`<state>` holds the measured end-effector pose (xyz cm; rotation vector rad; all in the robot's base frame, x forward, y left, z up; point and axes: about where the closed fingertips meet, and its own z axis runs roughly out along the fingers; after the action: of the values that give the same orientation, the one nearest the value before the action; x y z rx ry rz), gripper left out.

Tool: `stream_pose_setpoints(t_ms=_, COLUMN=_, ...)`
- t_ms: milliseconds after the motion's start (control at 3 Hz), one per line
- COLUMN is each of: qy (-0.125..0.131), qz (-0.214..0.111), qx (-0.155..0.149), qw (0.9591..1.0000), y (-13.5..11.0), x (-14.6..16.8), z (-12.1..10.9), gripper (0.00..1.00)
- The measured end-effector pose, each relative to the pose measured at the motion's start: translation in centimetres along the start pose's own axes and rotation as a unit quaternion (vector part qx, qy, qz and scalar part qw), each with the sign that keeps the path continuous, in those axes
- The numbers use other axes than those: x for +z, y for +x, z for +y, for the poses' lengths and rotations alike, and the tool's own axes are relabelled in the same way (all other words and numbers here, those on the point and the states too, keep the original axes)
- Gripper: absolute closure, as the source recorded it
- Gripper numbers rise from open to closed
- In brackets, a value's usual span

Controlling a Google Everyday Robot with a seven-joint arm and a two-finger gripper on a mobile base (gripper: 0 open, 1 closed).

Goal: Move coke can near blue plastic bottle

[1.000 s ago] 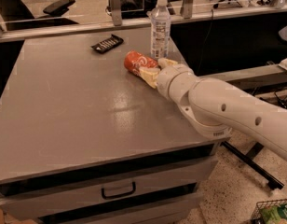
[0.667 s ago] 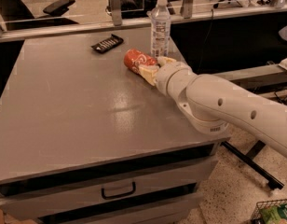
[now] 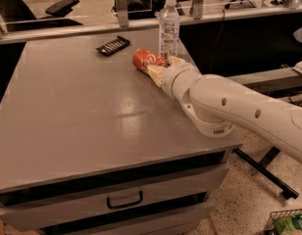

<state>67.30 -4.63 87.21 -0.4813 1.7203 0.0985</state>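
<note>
The gripper [image 3: 163, 67] is seen at the far right part of the table [image 3: 67, 126], at the end of the white arm [image 3: 229, 102], which is reached in from the right. Its two cream fingers [image 3: 155, 74] are opened widely around one end of the coke can [image 3: 145, 61], so the can is being released. The can is tipped on its side, with its free end pointed left and away from the arm. Whether it is rested on the table or carried just above it cannot be told.

The bottle [image 3: 169, 28] is stood upright just beyond the gripper, close to the back edge of the table, and the can is already just beside its base. The task is therefore judged to be nearly done, with only the release left to be finished.

The main risk is posed by the tall, light bottle: it could be knocked over or pushed off the back edge if the wrist or the upper finger is swung any further toward it. A second risk is posed by the can itself. As it is let go while lying on its side, it could be set rolling, either against the bottle or away toward the black-wrapped snack bar. The can could also be dragged along if the fingers are pulled back before they are fully opened.
</note>
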Motion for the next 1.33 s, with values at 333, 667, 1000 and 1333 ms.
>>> stream_pose_setpoints(t_ms=333, qy=0.003, qz=0.001, qx=-0.005, qw=1.0000, y=-0.2, x=0.1, z=0.0, gripper=0.00)
stream_pose_setpoints(t_ms=667, qy=0.004, qz=0.001, qx=-0.006, qw=1.0000, y=-0.3, x=0.1, z=0.0, gripper=0.00)
stream_pose_setpoints(t_ms=1000, qy=0.000, qz=-0.004, qx=0.000, qw=1.0000, y=-0.3, x=-1.5, z=0.1, gripper=0.00)
stream_pose_setpoints(t_ms=1333, qy=-0.006, qz=0.000, qx=0.006, qw=1.0000, y=0.1, x=-5.7, z=0.1, gripper=0.00)
